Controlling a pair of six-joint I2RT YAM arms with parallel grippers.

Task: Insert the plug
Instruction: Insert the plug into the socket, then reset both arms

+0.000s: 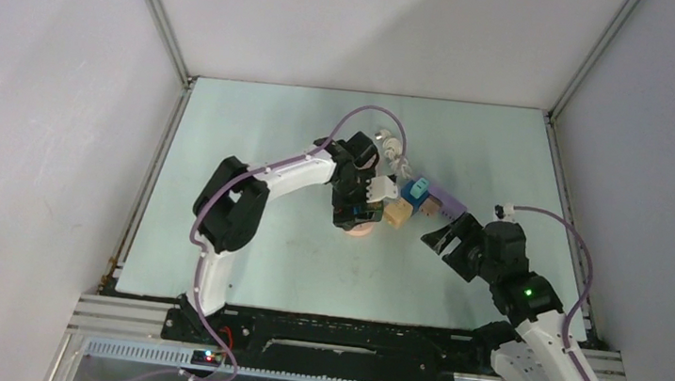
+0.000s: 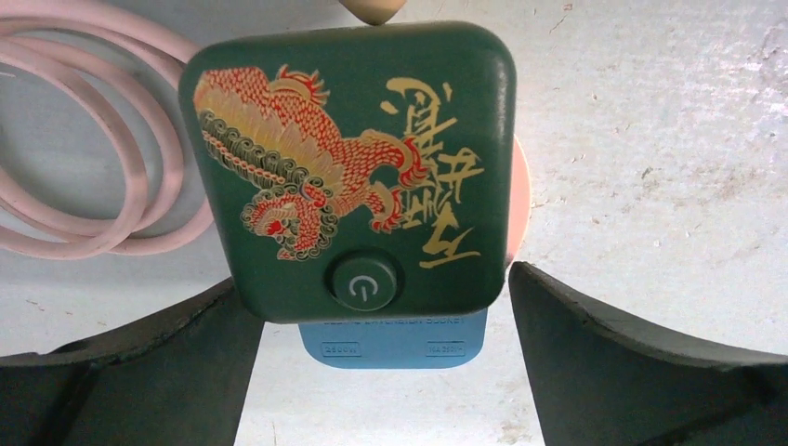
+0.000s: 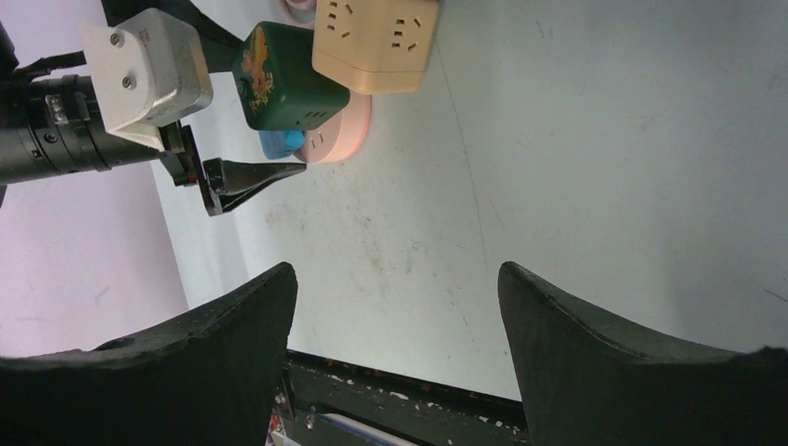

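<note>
Pale-green table [image 1: 259,267] fills my remote feed, and the dark-green plug cube [image 2: 353,158], a gold-and-red dragon printed on its top face, stands near its middle. The left arm [image 1: 259,182] bends in over the cube from the left; the right arm [image 1: 530,305] sits to the cube's right, well apart from it. The left gripper [image 2: 372,274] hangs directly above the cube with its jaws spread wide, a finger on either side of the cube's button edge; one shows a thin gap, and the other is so close that I cannot tell whether it touches. The right gripper [image 3: 395,269] is spread too, with only bare table between its fingers, and it points toward the cube. A beige socket cube [image 3: 376,42] stands just beside the plug cube, on the side facing the right arm; past it, farther from the plug cube, lie a purple block [image 1: 446,202] and a teal piece [image 1: 419,190]. A round pink socket base [image 3: 348,125] lies under the cube, its rim peeking out at one side. A pink cable [image 2: 84,158] loops flat on the table just beside the cube. A blue adapter [image 2: 395,339] sits between the cube and the pink base, its lettering too small for me to read. A round power button [image 2: 364,286] marks the cube's top face near one edge.
</note>
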